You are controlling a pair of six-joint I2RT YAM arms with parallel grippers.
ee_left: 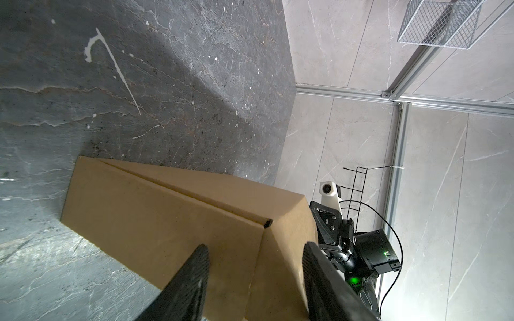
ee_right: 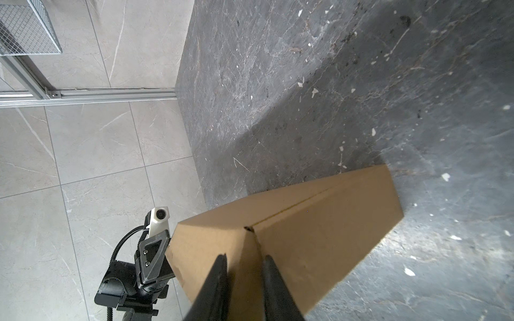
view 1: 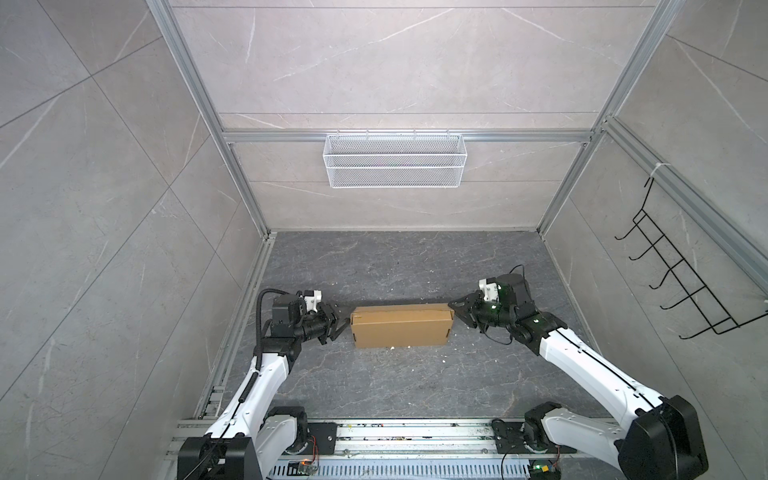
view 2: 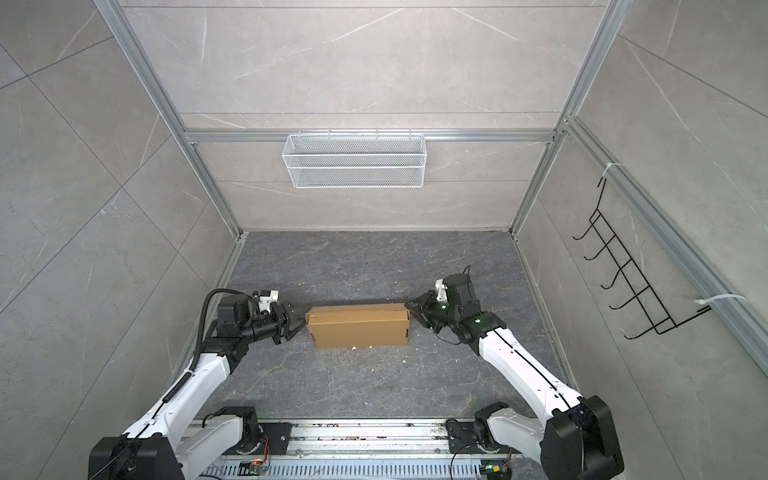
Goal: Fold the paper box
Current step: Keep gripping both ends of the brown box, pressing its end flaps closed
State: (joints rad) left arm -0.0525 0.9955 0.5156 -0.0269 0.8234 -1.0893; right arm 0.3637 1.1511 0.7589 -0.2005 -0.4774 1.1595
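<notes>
Left gripper [ee_left: 254,248] jaws stand half open, straddling one end corner of the paper box [view 1: 401,328]; right gripper [ee_right: 244,257] sits nearly closed at the opposite end — whether it grips cannot be told. Uneven end pressure could swivel the box or crush a corner. It lies closed on the table [view 1: 395,266], between the grippers, long axis left-right, one end facing each.

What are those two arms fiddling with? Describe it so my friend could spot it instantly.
Find the dark stone table inside the pale tiled booth. On it, between the left gripper and the right gripper, lies the paper box. It is the only brown cardboard thing there, long, low and unprinted.
</notes>
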